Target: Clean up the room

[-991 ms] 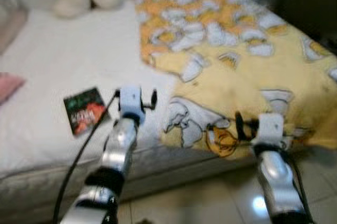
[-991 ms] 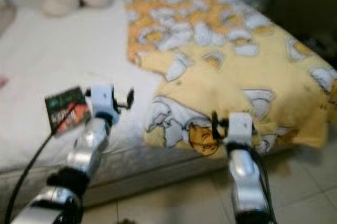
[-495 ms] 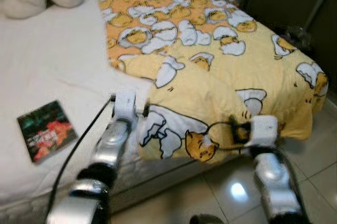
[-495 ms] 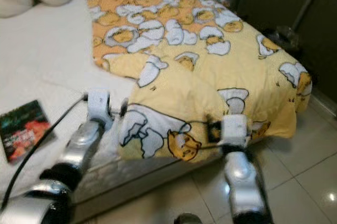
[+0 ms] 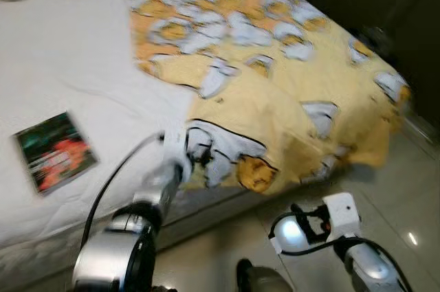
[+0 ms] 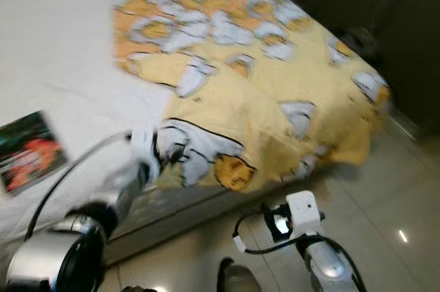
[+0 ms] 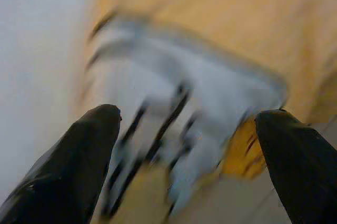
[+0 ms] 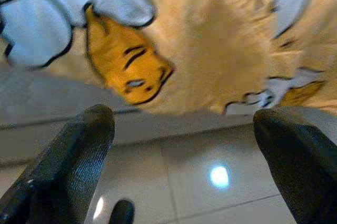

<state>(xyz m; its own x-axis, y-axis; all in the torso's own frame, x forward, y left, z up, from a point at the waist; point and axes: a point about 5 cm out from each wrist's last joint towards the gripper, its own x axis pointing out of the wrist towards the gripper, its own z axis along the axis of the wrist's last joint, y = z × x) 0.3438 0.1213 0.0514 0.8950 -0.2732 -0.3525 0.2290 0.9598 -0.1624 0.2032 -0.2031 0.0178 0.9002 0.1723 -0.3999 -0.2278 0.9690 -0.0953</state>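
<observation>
Your left gripper sits at the near edge of the yellow blanket, fingers spread wide with the blanket's white-and-orange cartoon print between them; nothing clamped. The blanket covers the right part of the bed and its near edge droops over the mattress side toward the tiled floor. Your right gripper hangs low over the floor, just in front of the bed, fingers also parted and holding nothing, facing the blanket's hanging hem. A book with a dark green and red cover lies flat on the white sheet, well left of the blanket; its cover text is too blurred to read. No other writing is legible.
</observation>
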